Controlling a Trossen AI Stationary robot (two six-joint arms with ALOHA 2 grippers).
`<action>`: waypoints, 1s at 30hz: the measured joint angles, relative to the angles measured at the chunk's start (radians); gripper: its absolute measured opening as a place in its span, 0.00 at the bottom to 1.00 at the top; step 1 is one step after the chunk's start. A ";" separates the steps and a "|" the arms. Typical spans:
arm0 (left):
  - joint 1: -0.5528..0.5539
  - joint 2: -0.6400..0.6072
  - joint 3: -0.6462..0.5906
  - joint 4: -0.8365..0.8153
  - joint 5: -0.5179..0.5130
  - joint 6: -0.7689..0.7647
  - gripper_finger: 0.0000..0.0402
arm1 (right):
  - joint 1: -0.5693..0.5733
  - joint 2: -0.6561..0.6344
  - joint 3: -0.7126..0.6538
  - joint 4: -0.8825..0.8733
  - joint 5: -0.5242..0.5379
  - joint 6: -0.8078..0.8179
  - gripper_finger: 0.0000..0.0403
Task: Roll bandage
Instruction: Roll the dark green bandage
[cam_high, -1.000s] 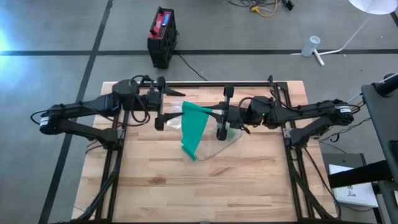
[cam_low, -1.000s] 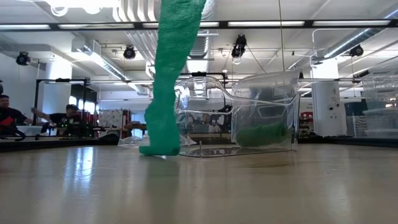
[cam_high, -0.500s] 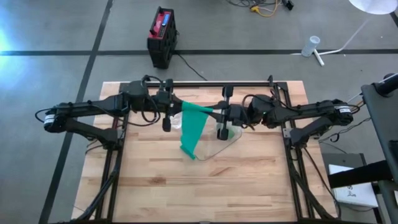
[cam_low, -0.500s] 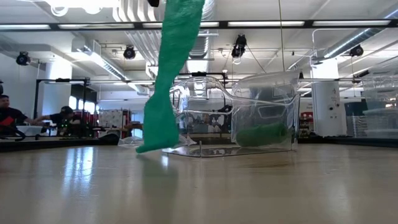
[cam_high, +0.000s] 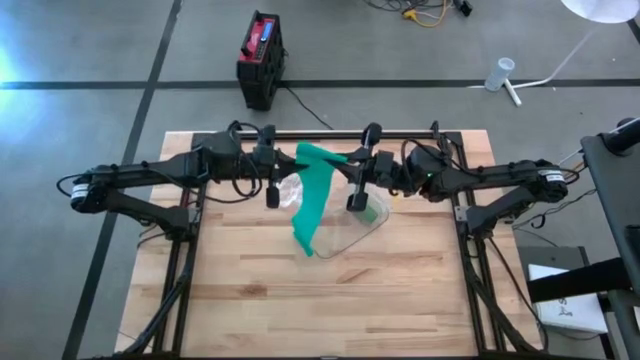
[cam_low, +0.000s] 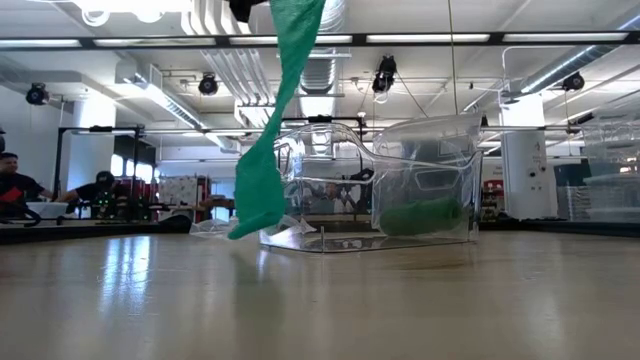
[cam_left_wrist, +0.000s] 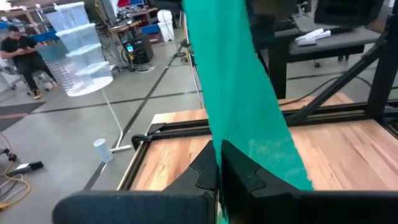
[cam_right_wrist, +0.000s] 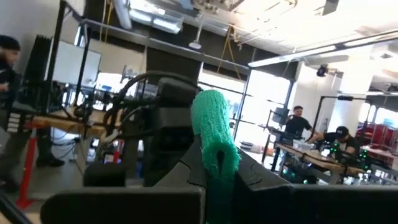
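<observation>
Left gripper (cam_high: 272, 178) now clamps bandage (cam_high: 310, 205) mid-strip | right gripper (cam_high: 357, 180) pinches top end | strip hangs between them, tail downward toward table.

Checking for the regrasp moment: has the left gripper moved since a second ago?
Yes. In the high view the left gripper has travelled toward the table's middle, away from the left frame post, and now is shut on the green bandage.

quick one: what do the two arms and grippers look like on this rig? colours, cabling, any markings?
Both arms are dark, slim jointed links with black cables looping near the wrists. The left gripper and right gripper each have two dark, blocky fingers. A pale band rings each arm near its base. No readable markings.
</observation>
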 joint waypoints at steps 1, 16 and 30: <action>0.000 0.002 -0.001 -0.003 0.000 0.000 0.00 | -0.004 0.000 0.000 0.002 0.001 -0.002 0.02; 0.000 -0.078 -0.001 -0.253 -0.168 0.174 0.05 | -0.023 0.090 0.000 -0.029 0.044 -0.189 0.02; 0.000 -0.252 0.000 -0.306 0.012 0.115 0.34 | -0.023 0.087 0.001 -0.030 -0.075 -0.387 0.02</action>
